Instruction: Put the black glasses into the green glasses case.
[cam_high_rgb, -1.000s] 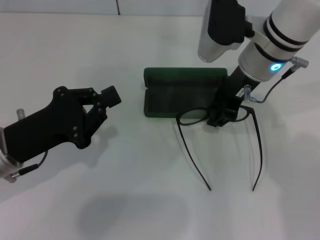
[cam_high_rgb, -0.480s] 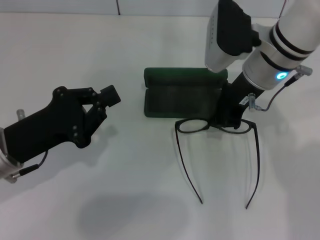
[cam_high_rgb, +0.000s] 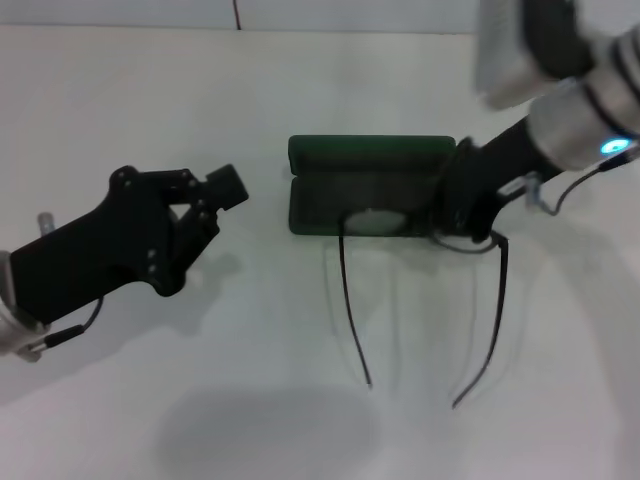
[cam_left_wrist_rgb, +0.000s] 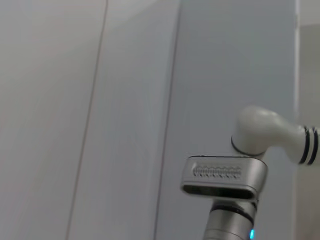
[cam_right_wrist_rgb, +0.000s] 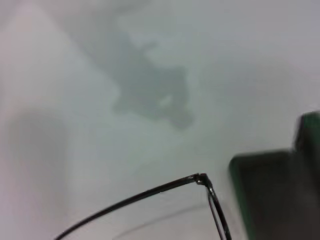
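Black thin-framed glasses (cam_high_rgb: 420, 262), light and fragile, hang clamped at the bridge in right fingers (cam_high_rgb: 462, 222) over open dark green hinged case (cam_high_rgb: 365, 182); left fingers (cam_high_rgb: 222, 190) together, idle.

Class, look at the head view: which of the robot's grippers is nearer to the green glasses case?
The right gripper, at the green glasses case's right end, shut on the black glasses. The left gripper hangs apart, off its left side.

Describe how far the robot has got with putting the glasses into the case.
Done: the case lies open on the table. In hand: the right tool holds the glasses by the front, over the case's near edge, temples unfolded and trailing toward the robot. Left: the glasses must go fully inside. The left tool hovers idle, away from the case.
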